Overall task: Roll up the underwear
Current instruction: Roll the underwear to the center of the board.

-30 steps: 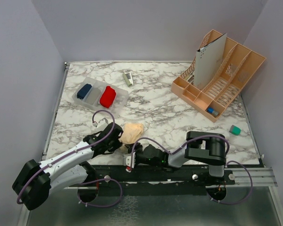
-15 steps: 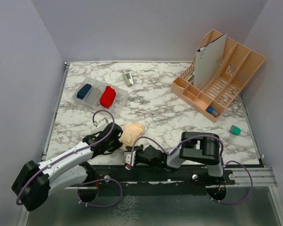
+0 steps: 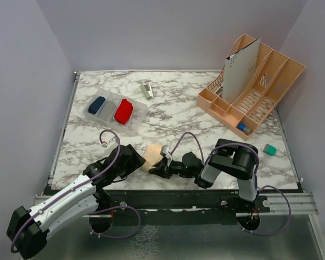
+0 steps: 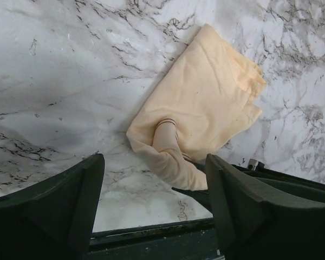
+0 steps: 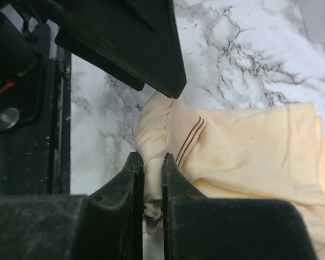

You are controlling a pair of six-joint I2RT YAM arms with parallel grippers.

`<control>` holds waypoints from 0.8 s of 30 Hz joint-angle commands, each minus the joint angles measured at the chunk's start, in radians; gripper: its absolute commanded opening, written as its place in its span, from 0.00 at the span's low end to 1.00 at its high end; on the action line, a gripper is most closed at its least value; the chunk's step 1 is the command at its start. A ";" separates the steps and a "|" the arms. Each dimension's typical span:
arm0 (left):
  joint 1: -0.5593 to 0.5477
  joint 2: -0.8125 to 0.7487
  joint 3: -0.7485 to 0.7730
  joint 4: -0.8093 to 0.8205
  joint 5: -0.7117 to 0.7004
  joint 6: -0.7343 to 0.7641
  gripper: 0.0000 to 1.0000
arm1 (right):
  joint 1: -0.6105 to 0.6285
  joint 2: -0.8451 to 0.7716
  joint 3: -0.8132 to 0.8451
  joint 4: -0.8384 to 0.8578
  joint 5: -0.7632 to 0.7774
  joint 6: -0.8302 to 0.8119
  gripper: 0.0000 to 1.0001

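A peach-beige underwear (image 3: 152, 153) lies crumpled near the table's front edge, with thin brown stripes on a fold (image 5: 190, 135). My right gripper (image 3: 158, 170) is shut on its near edge, and a bunched strip of cloth is pinched between the fingers (image 5: 150, 162). My left gripper (image 3: 136, 164) stands open just left of the cloth. Its fingers straddle the near fold (image 4: 154, 162) without touching it. The rest of the garment (image 4: 200, 103) spreads out beyond. A red rolled underwear (image 3: 123, 111) sits in a clear tray (image 3: 141, 110) at the back left.
The tray also holds a blue bundle (image 3: 97, 104) and a grey one (image 3: 108, 109). A peach desk organiser (image 3: 260, 95) with a white booklet (image 3: 240, 70) stands at the back right. A small stapler-like thing (image 3: 147, 90) and a green block (image 3: 270, 149) lie on the marble. The table's front edge (image 4: 151, 230) is just under both grippers.
My left gripper has let go of the beige underwear, opened and risen a little. My right gripper has closed on the cloth's near edge.
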 commanded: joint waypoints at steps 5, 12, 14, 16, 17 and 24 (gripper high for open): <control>-0.002 -0.032 -0.065 0.128 0.053 0.014 0.81 | -0.103 0.119 -0.032 0.108 -0.130 0.523 0.01; -0.003 -0.037 -0.112 0.231 0.089 0.038 0.80 | -0.143 0.123 -0.043 -0.033 -0.028 0.691 0.04; -0.004 -0.040 -0.128 0.261 0.099 0.042 0.79 | -0.156 0.117 -0.006 -0.153 -0.041 0.713 0.05; -0.002 -0.035 -0.150 0.303 0.114 0.044 0.77 | -0.162 0.118 0.025 -0.228 -0.064 0.724 0.05; -0.004 -0.031 -0.161 0.322 0.121 0.044 0.76 | -0.164 0.119 0.034 -0.248 -0.070 0.735 0.05; -0.004 -0.048 -0.193 0.323 0.115 0.055 0.73 | -0.202 0.164 -0.005 -0.240 -0.075 0.872 0.05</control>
